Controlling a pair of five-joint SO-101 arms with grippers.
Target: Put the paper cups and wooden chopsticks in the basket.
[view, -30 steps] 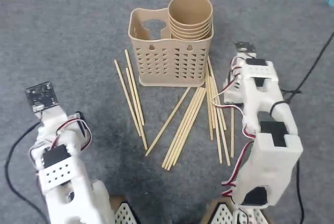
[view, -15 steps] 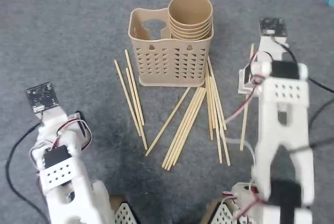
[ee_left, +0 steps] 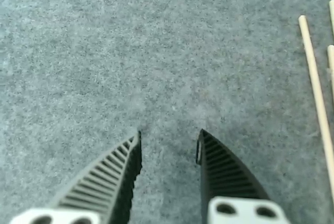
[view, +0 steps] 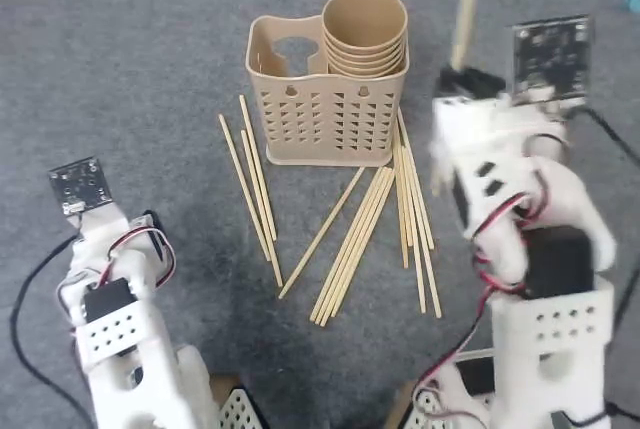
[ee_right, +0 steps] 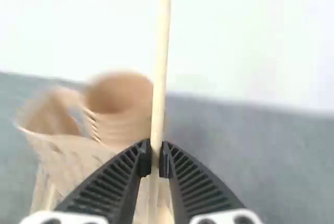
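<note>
Your right gripper (ee_right: pixel 151 158) is pinched tight on one chopstick (ee_right: pixel 163 51). It stands upright, lifted off the carpet (view: pixel 150 79), beside the basket (view: pixel 300 119) on the cups' side. The cups (view: pixel 365 24) sit nested in one end of the basket (rims up). The other chopsticks (view: pixel 350 239) lie scattered on the carpet in front of the basket and along both its sides. Your left gripper (ee_left: pixel 168 145) hangs low over the carpet, jaws a little apart, with a couple of chopsticks lying near it.
</note>
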